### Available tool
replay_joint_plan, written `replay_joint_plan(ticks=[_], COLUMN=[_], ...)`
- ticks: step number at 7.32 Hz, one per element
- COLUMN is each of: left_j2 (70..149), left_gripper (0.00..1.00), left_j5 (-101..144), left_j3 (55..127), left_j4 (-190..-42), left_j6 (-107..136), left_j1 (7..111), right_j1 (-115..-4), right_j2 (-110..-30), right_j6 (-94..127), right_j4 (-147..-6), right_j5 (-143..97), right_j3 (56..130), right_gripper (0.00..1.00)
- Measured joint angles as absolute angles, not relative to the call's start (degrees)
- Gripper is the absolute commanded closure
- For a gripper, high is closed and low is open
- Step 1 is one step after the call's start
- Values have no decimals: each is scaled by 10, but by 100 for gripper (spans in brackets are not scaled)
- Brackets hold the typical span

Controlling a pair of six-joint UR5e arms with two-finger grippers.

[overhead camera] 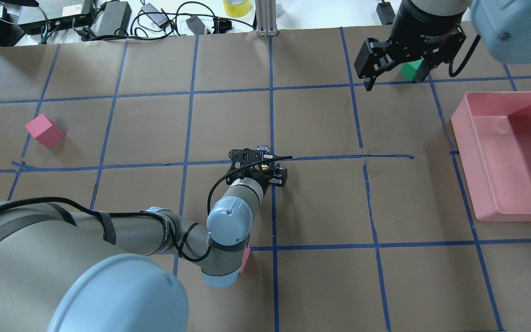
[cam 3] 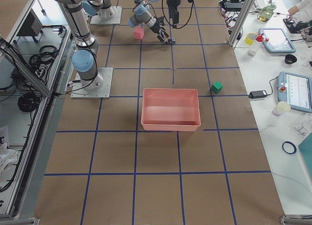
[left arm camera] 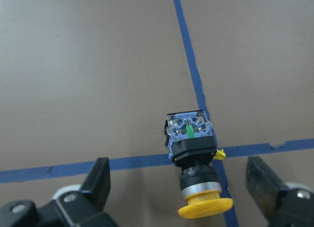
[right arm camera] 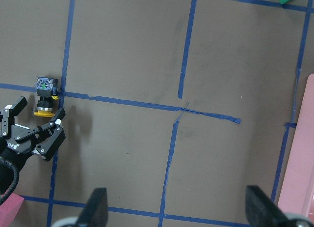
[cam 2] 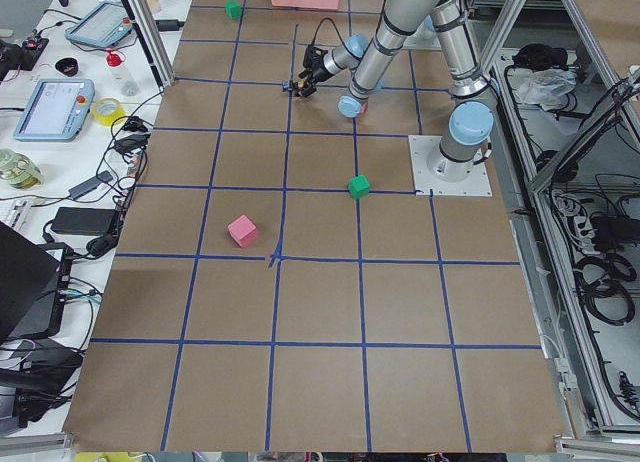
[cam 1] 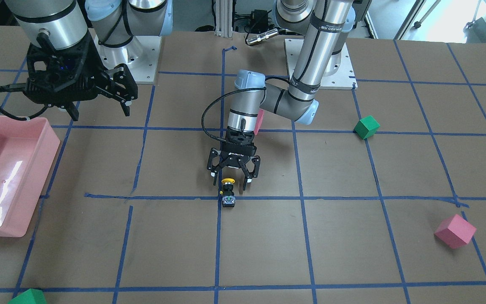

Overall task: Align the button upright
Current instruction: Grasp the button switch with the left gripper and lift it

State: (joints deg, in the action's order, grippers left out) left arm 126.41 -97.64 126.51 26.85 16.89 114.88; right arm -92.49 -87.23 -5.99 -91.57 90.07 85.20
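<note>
The button (cam 1: 228, 192) lies on its side on the table (cam 1: 175, 245), at a crossing of 2 blue tape lines (cam 1: 150, 196) near the table's middle. In the front-facing view the yellow cap is pointed to 12 o'clock, toward the robot, and the contact block to 6 o'clock. In the left wrist view the button (left arm camera: 194, 158) is seen the other way round: block at 12 o'clock, cap at 6 o'clock, nearest the camera. A green mark and 2 screw terminals are shown on the block's end face.

The left gripper (cam 1: 230, 179) is positioned at the cap end. Its 2 fingers (left arm camera: 99, 180) are spread wide, 1 at 9 o'clock and 1 at 3 o'clock of the cap. Neither is touching the button, and nothing is pinched.

The right gripper (cam 1: 99, 112) is held above the table, well apart from the button, at 10 o'clock of it in the front-facing view. Its fingers (right arm camera: 96, 207) are likewise spread, with only bare table seen between them. In the right wrist view the button (right arm camera: 44, 95) and the left gripper (right arm camera: 39, 109) are seen at the 9 o'clock edge.

In the front-facing view the bin (cam 1: 44, 169) is located at 9 o'clock of the button, a green cube (cam 1: 366, 127) at 2 o'clock and a pink cube (cam 1: 455, 231) at 4 o'clock. All 3 are well apart from it.
</note>
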Motion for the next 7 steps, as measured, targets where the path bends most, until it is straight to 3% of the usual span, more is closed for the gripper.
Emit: replay_joint_plan(ticks=[2,5,7], left_j2=[1266,1250,1210], left_gripper=[100,100,100], left_j5=[-981,-987,-990], left_j3=[1264,1252,1194], left_j4=[269,257,124], left_j6=[159,152,154], left_j1=[1149,1150,1144], right_j1=[-925,-925,-925], right_j2=[-873,-873,-873], right_j6=[-60,-60,-60], right_j4=[-916,-916,-915], right_j5=[901,901,901], right_j3=[853,856,857], right_gripper=[0,0,0])
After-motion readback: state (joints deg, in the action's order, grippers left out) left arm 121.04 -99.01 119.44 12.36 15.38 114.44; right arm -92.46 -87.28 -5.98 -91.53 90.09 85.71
